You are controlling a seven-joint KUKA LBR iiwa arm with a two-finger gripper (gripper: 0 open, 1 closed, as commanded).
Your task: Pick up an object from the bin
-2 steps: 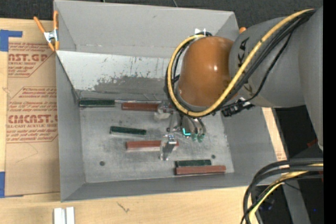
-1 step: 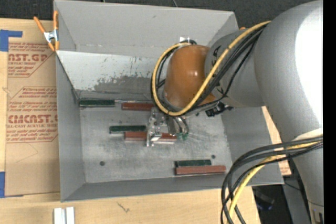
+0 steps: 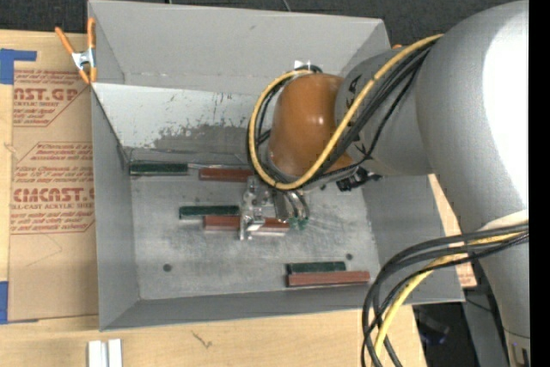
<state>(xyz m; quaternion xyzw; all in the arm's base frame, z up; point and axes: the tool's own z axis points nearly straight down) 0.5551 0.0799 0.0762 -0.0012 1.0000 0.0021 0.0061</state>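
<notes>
My gripper (image 3: pixel 262 209) is low in the middle of the bin, under the orange cover of the wrist. It stands right over a flat red-brown bar (image 3: pixel 222 223) that lies on the bin floor, and it hides the bar's right part. A dark green bar (image 3: pixel 209 211) lies just above the red-brown one, left of the gripper. Another red-brown bar (image 3: pixel 225 174) rests further back by the foot of the bin's rear wall.
A green bar (image 3: pixel 159 169) lies at the back left of the floor. A green and a red-brown bar (image 3: pixel 326 274) lie side by side near the front right wall. The arm and its cables cover the bin's right side.
</notes>
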